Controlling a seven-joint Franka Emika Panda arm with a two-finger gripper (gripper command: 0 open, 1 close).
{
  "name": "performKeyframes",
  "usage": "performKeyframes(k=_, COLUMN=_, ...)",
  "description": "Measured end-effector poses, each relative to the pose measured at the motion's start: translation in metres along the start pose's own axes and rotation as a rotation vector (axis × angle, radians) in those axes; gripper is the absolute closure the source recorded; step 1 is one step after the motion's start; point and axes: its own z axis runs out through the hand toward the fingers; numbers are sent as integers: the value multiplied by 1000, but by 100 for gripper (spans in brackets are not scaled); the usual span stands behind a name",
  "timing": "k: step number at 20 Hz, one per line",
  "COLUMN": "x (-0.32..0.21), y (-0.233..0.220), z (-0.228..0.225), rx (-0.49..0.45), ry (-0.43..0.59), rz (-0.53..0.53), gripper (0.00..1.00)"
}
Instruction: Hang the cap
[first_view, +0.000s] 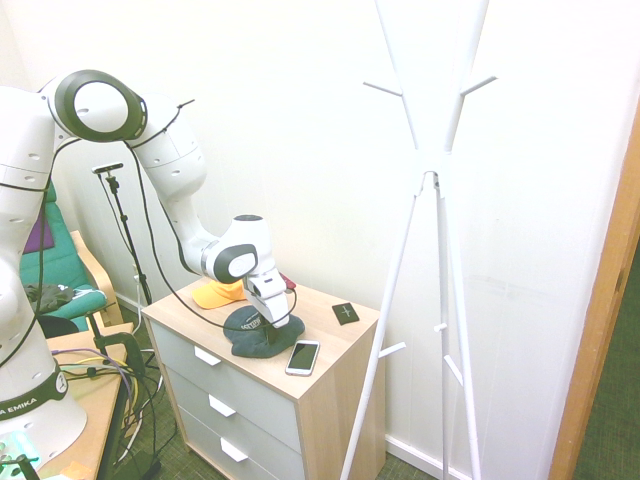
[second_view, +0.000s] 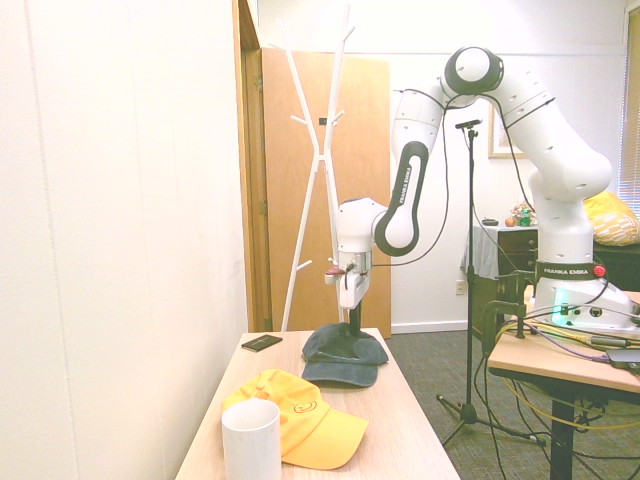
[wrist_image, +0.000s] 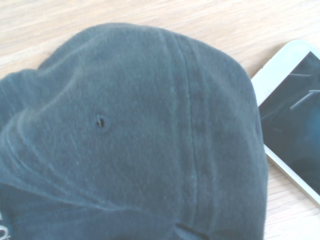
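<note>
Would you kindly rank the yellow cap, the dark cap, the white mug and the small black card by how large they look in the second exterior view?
1. Yellow cap, though it lies nearer the camera.
2. Dark cap and white mug: too alike to rank, and the mug is closest and cut off.
3. Black card, clearly smallest.

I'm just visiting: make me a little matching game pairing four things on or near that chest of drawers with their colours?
Things:
1. cap under the robot's hand
2. other cap
3. phone
4. coat stand

Colours:
A. orange-yellow
B. all white
C. dark grey-blue
D. white case, dark screen

Pairs: 1-C, 2-A, 3-D, 4-B
</note>
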Motion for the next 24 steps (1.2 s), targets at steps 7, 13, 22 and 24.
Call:
performKeyframes(k=7, x=9, y=-5, z=-22, rx=6, ry=66, rz=-38, gripper=100)
performKeyframes(k=13, x=22, y=-32, z=-168, rx=-11, ry=265, rz=-144, gripper=100)
performKeyframes(k=22, x=56, y=-15, z=-359, rx=-323, ry=671, rz=-249, gripper=100)
performKeyframes(k=24, x=76, y=-8, z=-399, rx=-393, ry=761, rz=-252, gripper=100)
